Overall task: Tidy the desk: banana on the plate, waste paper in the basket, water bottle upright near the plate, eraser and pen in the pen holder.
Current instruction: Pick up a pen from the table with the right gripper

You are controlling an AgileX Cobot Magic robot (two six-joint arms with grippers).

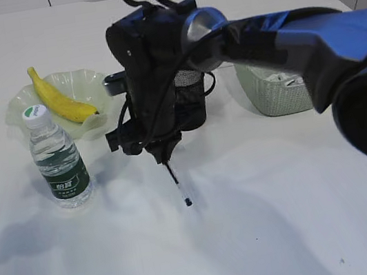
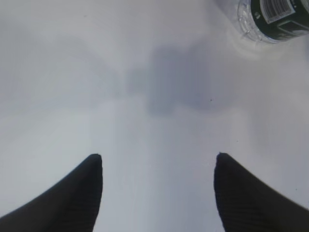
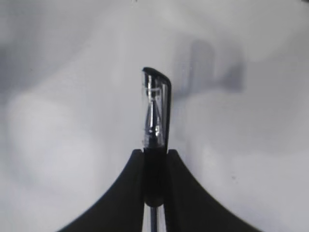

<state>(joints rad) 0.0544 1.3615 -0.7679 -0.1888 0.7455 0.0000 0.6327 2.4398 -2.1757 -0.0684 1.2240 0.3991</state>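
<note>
My right gripper (image 1: 160, 154) is shut on the pen (image 1: 178, 186), which hangs slanted, its lower end close to the desk (image 1: 285, 205). In the right wrist view the jaws (image 3: 154, 152) pinch the pen's dark barrel (image 3: 155, 111). The black mesh pen holder (image 1: 192, 101) stands just behind this gripper, partly hidden. The banana (image 1: 58, 98) lies on the pale-green plate (image 1: 87, 78). The water bottle (image 1: 57, 157) stands upright in front of the plate. Something white, perhaps the waste paper (image 1: 287, 80), shows inside the basket (image 1: 272, 100). My left gripper (image 2: 158, 157) is open and empty over bare desk. The eraser is out of view.
The right arm reaches across the middle from the right and hides much of the desk's back centre. The bottle's base (image 2: 273, 19) shows at the top right of the left wrist view.
</note>
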